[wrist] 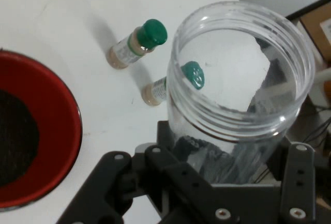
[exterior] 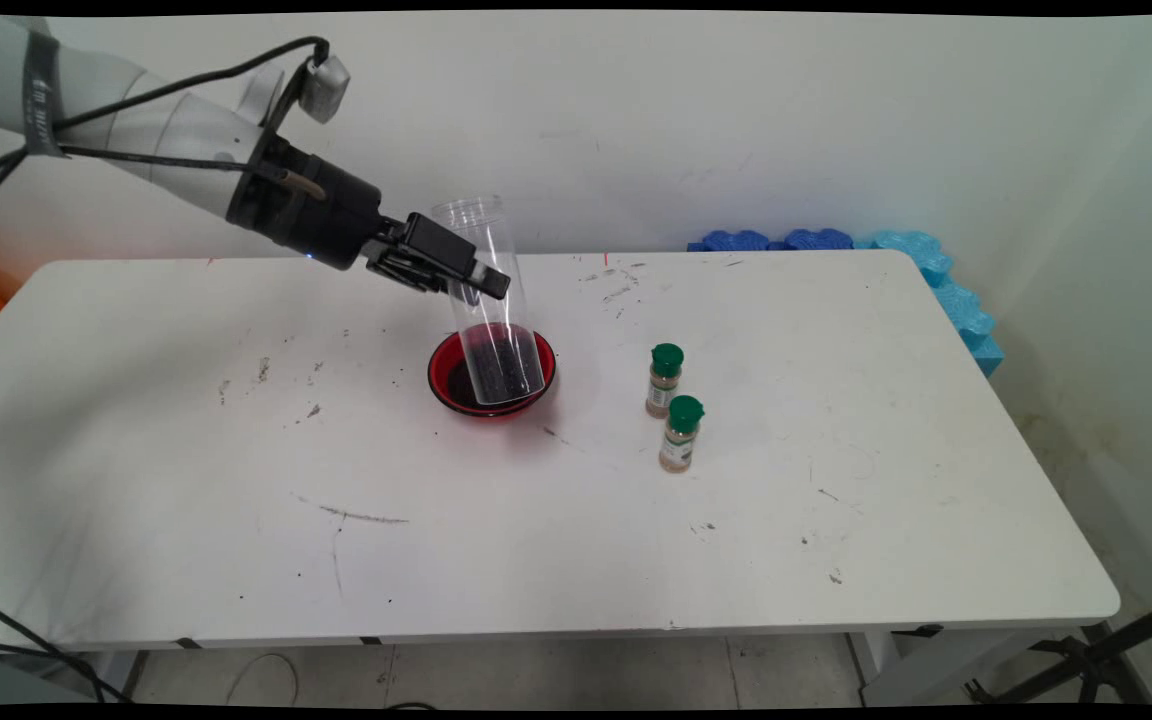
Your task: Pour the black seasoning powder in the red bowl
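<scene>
My gripper (exterior: 471, 277) is shut on a tall clear plastic jar (exterior: 489, 300), held nearly upright with a slight tilt, its open mouth up. The jar's base hangs just above a red bowl (exterior: 443, 352) that holds dark grains. In the hand view the jar (wrist: 243, 94) fills the right side, clamped between the black fingers (wrist: 297, 182), and the red bowl (wrist: 57, 146) lies at the left. Some dark bits show at the jar's bottom.
Two small spice bottles with green caps (exterior: 665, 380) (exterior: 681, 433) stand right of the bowl, and appear in the hand view too (wrist: 135, 45) (wrist: 155, 92). Blue foam pieces (exterior: 936, 275) lie along the table's far right edge.
</scene>
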